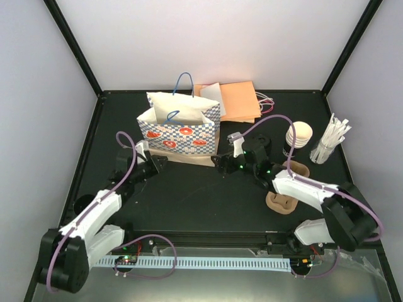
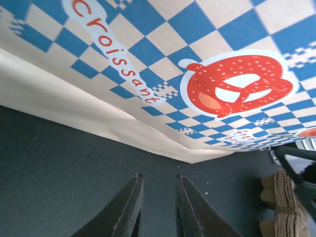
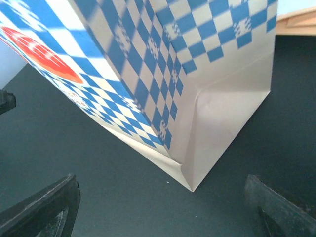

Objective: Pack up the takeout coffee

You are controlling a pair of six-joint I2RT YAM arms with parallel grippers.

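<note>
progress, as a judgement: the takeout coffee shows in none of my views, not on the table and not in either pincer. i take it to be down inside the bag already, though i cannot see into the bag's mouth and cannot be sure.

starting at the left, my left pincer (image 2: 158,178) sits low just beside the near left corner of the bag (image 1: 179,129). its fingers are only a narrow slit apart, with nothing between them. the checkered bag stands upright, mouth open, blue handles up. my right pincer (image 3: 160,190) faces the bag's near right bottom corner, spread wide and holding nothing. if the cup is in, little is left: draw both arms clear and perhaps tidy the bag's top.

further right lies the brown pulp carrier (image 1: 282,202), partly under my right arm. beyond it are a stack of cream cups (image 1: 297,138) and a holder of white stirrers (image 1: 330,141).

the table (image 1: 189,201) is matt black. orange paper bags (image 1: 234,100) lie flat behind the checkered one. pale plain walls close in on three sides, with black posts at the corners.
</note>
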